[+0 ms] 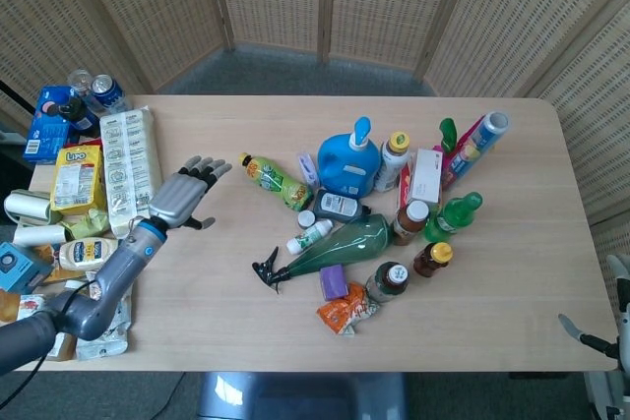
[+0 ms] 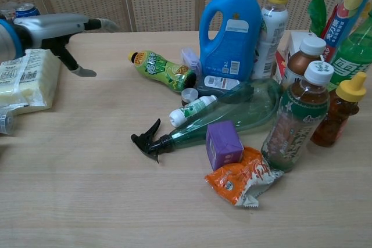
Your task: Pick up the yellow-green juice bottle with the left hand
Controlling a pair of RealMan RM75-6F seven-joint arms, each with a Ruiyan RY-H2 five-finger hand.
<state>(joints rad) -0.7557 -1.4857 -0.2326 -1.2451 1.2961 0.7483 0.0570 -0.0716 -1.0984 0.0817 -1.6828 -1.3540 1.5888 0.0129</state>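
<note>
The yellow-green juice bottle [image 1: 277,180] lies on its side on the table, cap toward the left, just left of the blue jug; the chest view shows this juice bottle [image 2: 162,70] too. My left hand [image 1: 184,193] hovers open and empty, palm down, a short way to the left of the bottle, fingers stretched toward it. In the chest view the left hand [image 2: 58,32] comes in from the left edge, apart from the bottle. Only a sliver of my right hand [image 1: 608,336] shows at the bottom right corner, off the table.
A blue detergent jug [image 1: 350,161], a green spray bottle [image 1: 330,249] lying down, a small white bottle [image 1: 310,235], several upright drink bottles and snack packs crowd the table's middle and right. A long biscuit pack [image 1: 131,169] and groceries sit at the left edge.
</note>
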